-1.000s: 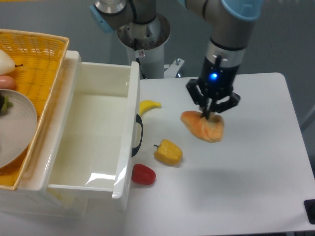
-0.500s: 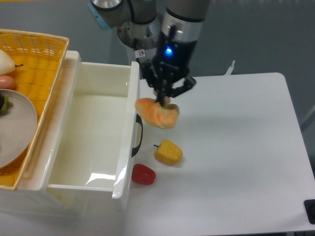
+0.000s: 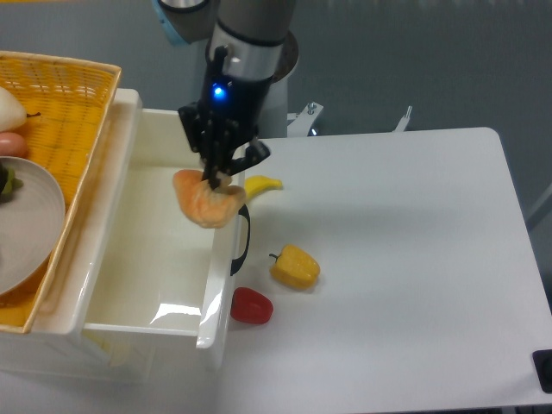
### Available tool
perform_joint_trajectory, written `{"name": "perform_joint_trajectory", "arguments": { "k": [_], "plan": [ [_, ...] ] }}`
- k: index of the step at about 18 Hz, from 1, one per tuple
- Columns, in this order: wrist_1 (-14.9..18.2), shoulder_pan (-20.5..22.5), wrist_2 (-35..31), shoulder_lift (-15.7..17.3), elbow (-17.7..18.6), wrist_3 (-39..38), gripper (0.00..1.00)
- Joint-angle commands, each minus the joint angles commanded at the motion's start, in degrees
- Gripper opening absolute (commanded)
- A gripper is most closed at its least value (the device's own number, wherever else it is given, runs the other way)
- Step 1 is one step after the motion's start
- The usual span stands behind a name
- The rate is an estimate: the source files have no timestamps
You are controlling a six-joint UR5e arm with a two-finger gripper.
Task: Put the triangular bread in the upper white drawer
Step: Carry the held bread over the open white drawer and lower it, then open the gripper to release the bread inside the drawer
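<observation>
The triangular bread is an orange-tan wedge with a mottled, toasted skin, paler at its lower edge. It hangs in the air over the front wall of the upper white drawer, partly above the drawer's interior. The gripper points down at a tilt from the upright arm, its black fingers clamped on the bread's top, a blue light glowing on its wrist.

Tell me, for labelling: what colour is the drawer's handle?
Dark, nearly black, on the upper white drawer; handle shows clearly in the fixed camera view.
</observation>
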State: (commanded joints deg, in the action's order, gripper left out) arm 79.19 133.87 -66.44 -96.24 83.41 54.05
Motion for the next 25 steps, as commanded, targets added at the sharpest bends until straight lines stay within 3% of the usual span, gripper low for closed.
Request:
{"name": "perform_joint_trajectory", "arguments": {
  "k": [16,17,21,25],
  "plan": [
    [0.17,-7.48,-3.69,-3.6,0.09,0.61,0.01],
    [0.35,-7.39,-3.78,-3.87,0.26,2.44,0.06],
    [0.0,-7.04,-3.78,-3.96,1.32,4.92,0.51],
    [-0.26,-6.34,-3.78,-3.87,1.41,5.45,0.73]
  ]
}}
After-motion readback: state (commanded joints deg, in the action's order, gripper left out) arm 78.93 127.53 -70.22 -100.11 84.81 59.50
